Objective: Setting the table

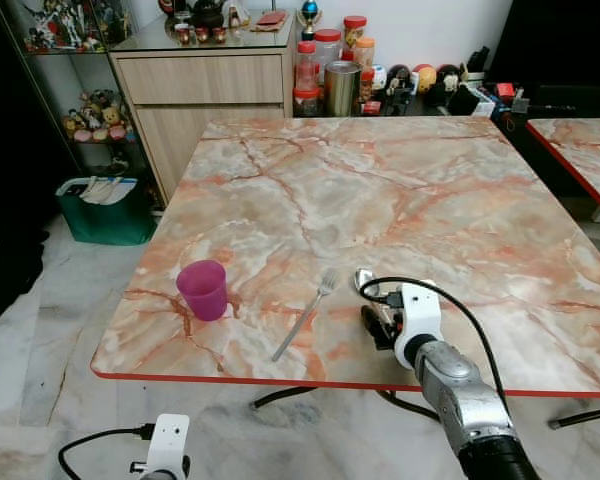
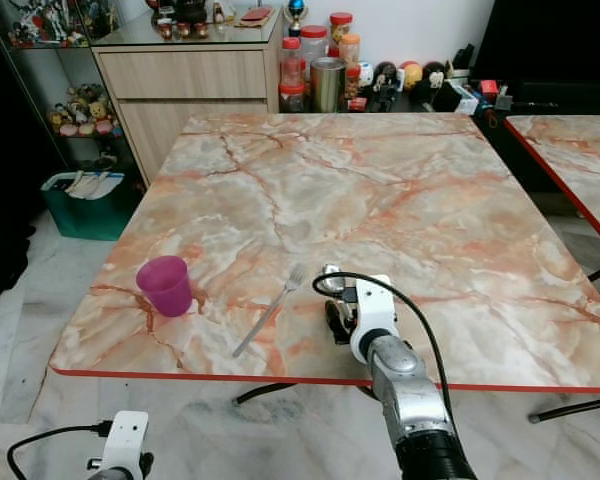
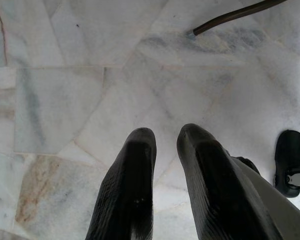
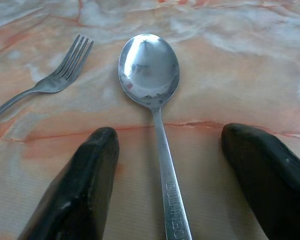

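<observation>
A pink cup (image 1: 202, 289) stands near the front left of the marble table (image 1: 400, 190). To its right lies a silver fork (image 1: 305, 313), tines pointing away from me. A silver spoon (image 4: 155, 95) lies on the table right of the fork, its bowl (image 1: 365, 280) showing beyond my wrist. My right gripper (image 4: 165, 175) rests low over the spoon's handle, open, one finger on each side and neither touching it. My left gripper (image 3: 167, 165) hangs below the table edge over the floor, its fingers close together with nothing between them.
Jars, a metal tin (image 1: 341, 87) and small figures crowd the far edge of the table by a wooden cabinet (image 1: 205, 95). A green bin (image 1: 105, 208) stands on the floor at the left. A second marble table (image 1: 585, 150) is at the right.
</observation>
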Tool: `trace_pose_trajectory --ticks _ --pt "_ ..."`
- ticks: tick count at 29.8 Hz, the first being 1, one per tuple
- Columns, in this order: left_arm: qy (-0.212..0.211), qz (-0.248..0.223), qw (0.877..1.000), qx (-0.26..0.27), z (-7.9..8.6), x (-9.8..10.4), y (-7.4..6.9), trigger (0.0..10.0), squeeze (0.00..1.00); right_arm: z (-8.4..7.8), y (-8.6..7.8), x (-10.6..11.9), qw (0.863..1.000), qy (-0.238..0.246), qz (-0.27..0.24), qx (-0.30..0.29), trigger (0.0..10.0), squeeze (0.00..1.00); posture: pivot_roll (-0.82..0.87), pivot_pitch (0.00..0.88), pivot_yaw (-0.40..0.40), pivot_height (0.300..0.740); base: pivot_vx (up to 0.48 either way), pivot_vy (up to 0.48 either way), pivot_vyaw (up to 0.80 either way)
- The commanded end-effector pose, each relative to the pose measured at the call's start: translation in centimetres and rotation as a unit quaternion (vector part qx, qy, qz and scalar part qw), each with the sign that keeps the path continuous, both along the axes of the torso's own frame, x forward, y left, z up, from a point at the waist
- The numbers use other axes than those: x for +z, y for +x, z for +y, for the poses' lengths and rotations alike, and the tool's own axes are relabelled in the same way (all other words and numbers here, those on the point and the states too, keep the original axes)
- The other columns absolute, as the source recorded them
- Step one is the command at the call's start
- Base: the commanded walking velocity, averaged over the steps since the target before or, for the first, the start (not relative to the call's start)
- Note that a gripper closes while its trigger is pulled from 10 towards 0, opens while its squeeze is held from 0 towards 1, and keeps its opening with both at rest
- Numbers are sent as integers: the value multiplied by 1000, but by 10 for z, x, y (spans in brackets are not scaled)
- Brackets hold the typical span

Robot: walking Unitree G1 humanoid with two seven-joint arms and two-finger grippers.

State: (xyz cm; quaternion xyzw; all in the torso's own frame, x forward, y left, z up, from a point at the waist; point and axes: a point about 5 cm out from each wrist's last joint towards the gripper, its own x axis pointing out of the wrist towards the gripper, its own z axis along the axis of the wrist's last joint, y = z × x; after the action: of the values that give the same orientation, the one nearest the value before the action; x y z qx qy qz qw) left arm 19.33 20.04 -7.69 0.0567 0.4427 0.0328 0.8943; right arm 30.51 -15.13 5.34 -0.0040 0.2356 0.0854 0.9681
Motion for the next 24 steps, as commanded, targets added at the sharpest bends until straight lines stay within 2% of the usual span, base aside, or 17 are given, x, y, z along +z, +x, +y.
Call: trace_pose_trajectory --ticks 1,2,24 --pt "-5 8 1000 4 -1 -1 -1 10000 0 2 0 -2 1000 -3 9 4 3569 0 -67 0 19 728 0 0 0" --pt "-5 9 1000 4 -1 -1 -1 10000 0 4 0 -2 1000 -2 8 8 0 0 -66 0 19 728 0 0 0" --pt "-12 14 1000 -1 -3 -3 -3 10000 0 13 2 2 1000 9 -8 28 0 0 -68 0 18 728 0 0 0"
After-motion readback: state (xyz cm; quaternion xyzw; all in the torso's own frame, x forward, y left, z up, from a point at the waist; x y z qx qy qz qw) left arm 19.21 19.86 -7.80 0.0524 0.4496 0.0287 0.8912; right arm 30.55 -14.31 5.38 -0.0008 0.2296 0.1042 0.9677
